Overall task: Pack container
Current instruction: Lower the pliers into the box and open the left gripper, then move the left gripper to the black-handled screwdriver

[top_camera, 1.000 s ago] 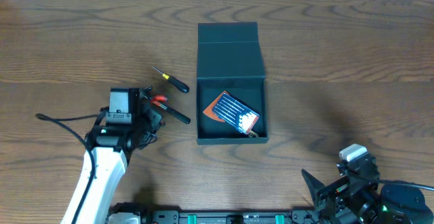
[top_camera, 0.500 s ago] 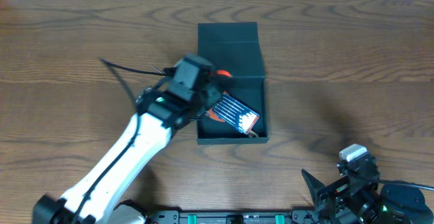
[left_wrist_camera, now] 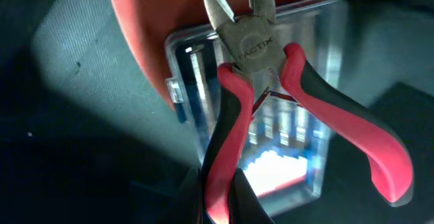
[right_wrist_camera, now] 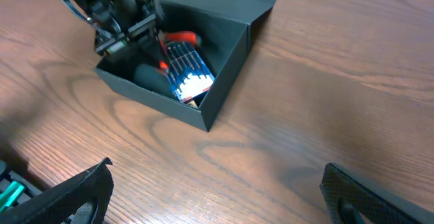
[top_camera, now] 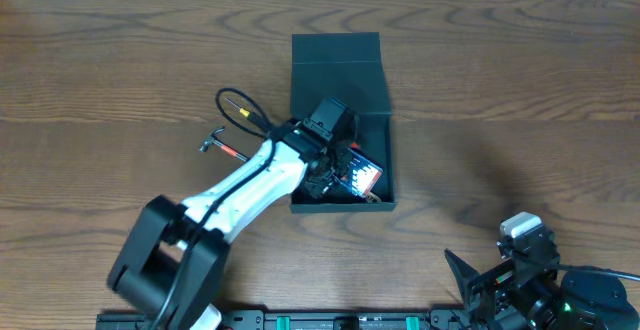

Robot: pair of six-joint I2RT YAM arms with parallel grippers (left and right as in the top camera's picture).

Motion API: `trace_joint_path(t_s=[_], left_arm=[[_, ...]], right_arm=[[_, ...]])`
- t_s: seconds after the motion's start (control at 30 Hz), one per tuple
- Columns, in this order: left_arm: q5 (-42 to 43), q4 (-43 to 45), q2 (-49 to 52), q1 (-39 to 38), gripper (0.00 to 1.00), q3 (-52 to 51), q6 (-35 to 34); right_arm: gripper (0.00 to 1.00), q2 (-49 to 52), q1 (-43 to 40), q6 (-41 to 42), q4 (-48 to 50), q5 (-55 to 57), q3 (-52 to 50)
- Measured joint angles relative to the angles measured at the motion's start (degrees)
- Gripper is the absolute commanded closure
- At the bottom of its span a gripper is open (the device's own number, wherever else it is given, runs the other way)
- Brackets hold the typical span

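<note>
The container (top_camera: 340, 78) is a dark teal-black box, standing open with its flap lid folded back; it also shows in the right wrist view (right_wrist_camera: 227, 75). In it lies a small blue flat pack (top_camera: 362, 177) with white and red contents, seen close in the left wrist view (left_wrist_camera: 298, 149). My left gripper (top_camera: 335, 165) is down inside the box, shut on one handle of the red-and-black pliers (left_wrist_camera: 258, 41), which hang just above the pack. My right gripper (right_wrist_camera: 217, 183) is open and empty over bare table at the front right.
A small tool with a red handle (top_camera: 215, 145) and a black-and-yellow screwdriver (top_camera: 247, 115) lie on the wooden table left of the box. The left arm's cable loops above them. The table's front edge runs close to the right arm's base (top_camera: 560, 300).
My left gripper has carried the pliers from the table left of the box, up over its rim and down into the box. The right arm has not moved.
</note>
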Motion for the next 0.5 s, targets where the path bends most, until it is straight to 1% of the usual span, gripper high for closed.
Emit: trace_joint_path(t_s=[0.17, 0.2, 0.23, 0.27, 0.33, 0.37, 0.47, 0.5], left_arm=[[2.7, 0.1, 1.8, 0.0, 0.93, 0.2, -0.7], [3.1, 0.1, 1.9, 0.0, 0.87, 0.2, -0.7], [3.3, 0.2, 1.9, 0.0, 0.83, 0.2, -0.6], [3.5, 0.2, 1.9, 0.0, 0.75, 0.2, -0.6], [3.8, 0.2, 2.2, 0.0, 0.7, 0.2, -0.8], [3.8, 0.1, 2.4, 0.0, 0.65, 0.2, -0.8], [4.0, 0.1, 2.6, 0.0, 0.59, 0.2, -0.9], [4.0, 0.1, 2.5, 0.0, 0.53, 0.2, -0.8]], right_arm=[[0.01, 0.0, 0.0, 0.0, 0.0, 0.0, 0.0], [0.01, 0.0, 0.0, 0.0, 0.0, 0.0, 0.0], [0.01, 0.0, 0.0, 0.0, 0.0, 0.0, 0.0], [0.01, 0.0, 0.0, 0.0, 0.0, 0.0, 0.0], [0.01, 0.0, 0.0, 0.0, 0.0, 0.0, 0.0], [0.01, 0.0, 0.0, 0.0, 0.0, 0.0, 0.0], [0.01, 0.0, 0.0, 0.0, 0.0, 0.0, 0.0], [0.01, 0.0, 0.0, 0.0, 0.0, 0.0, 0.0]])
